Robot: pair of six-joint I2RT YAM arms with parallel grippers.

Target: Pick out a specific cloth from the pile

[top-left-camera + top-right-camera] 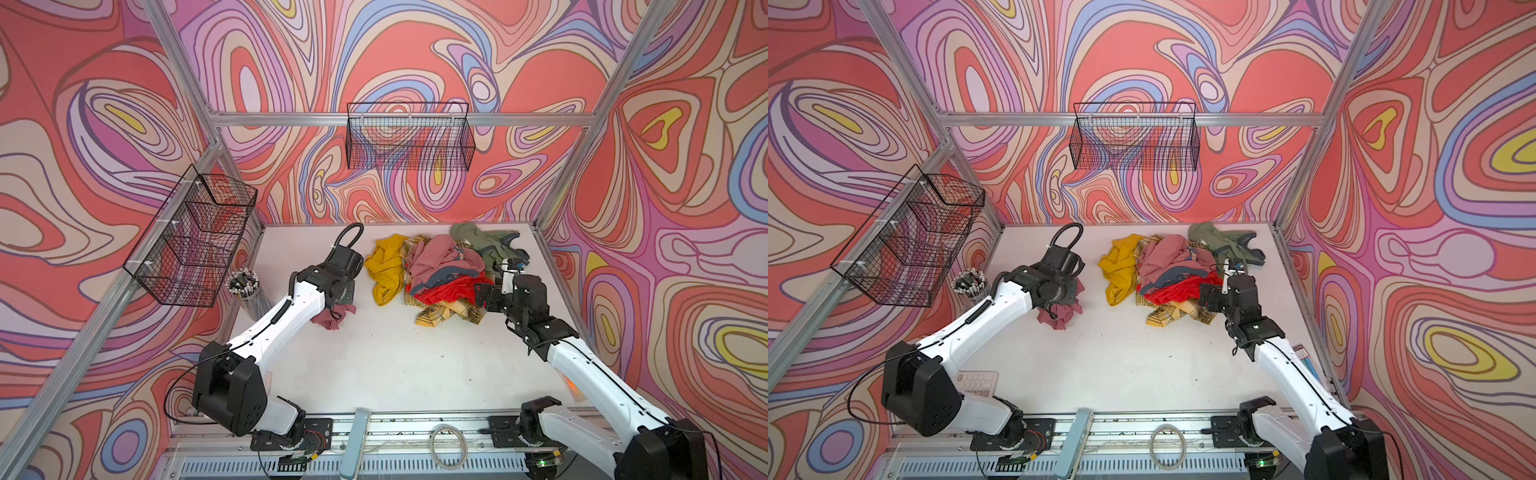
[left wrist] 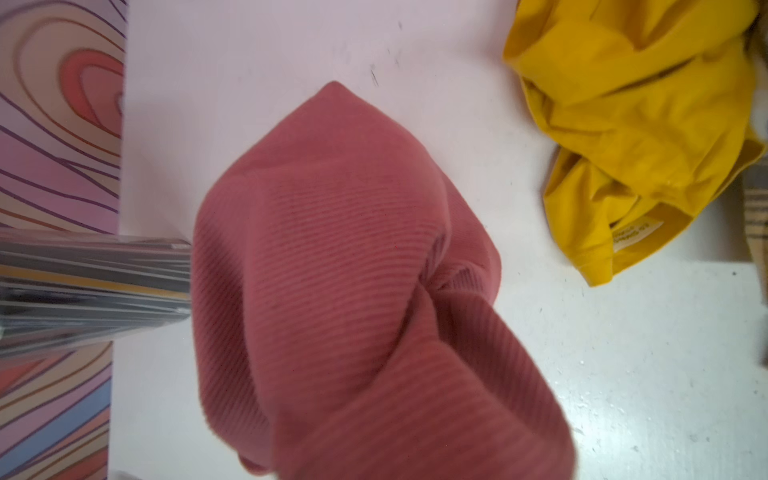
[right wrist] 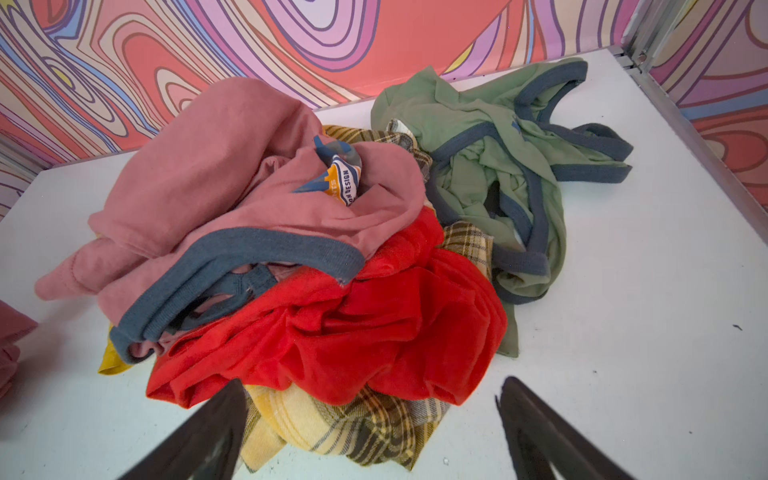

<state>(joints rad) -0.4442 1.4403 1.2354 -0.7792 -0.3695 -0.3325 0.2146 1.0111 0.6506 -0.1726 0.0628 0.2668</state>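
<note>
1. The left gripper [image 1: 341,300] is clamped on a dusty-rose ribbed cloth [image 1: 332,319] that is bunched beneath it over the white tabletop [image 1: 395,365].
2. The pile of mixed cloths [image 1: 440,272], in mustard, red, plaid, olive and pink, lies at the back right, apart from that cloth.
3. The right gripper [image 3: 370,384] has its jaws spread wide at the pile's yellow plaid cloth [image 3: 353,424].

A white table [image 1: 395,365] stands inside an aluminium frame [image 1: 291,119] with swirl-patterned walls [image 1: 415,50] of red, lilac, blue and cream. Reading the table in both top views as a dial, a black wire basket [image 1: 409,137] hangs on the back rail at 12 o'clock and a divided wire basket [image 1: 191,249] at 10 o'clock. A clear cup of pens [image 1: 247,286] stands at 9 o'clock. A coiled pale cable [image 1: 449,440] lies at 5 o'clock, and a beige keypad [image 1: 978,382] at 8 o'clock.
</note>
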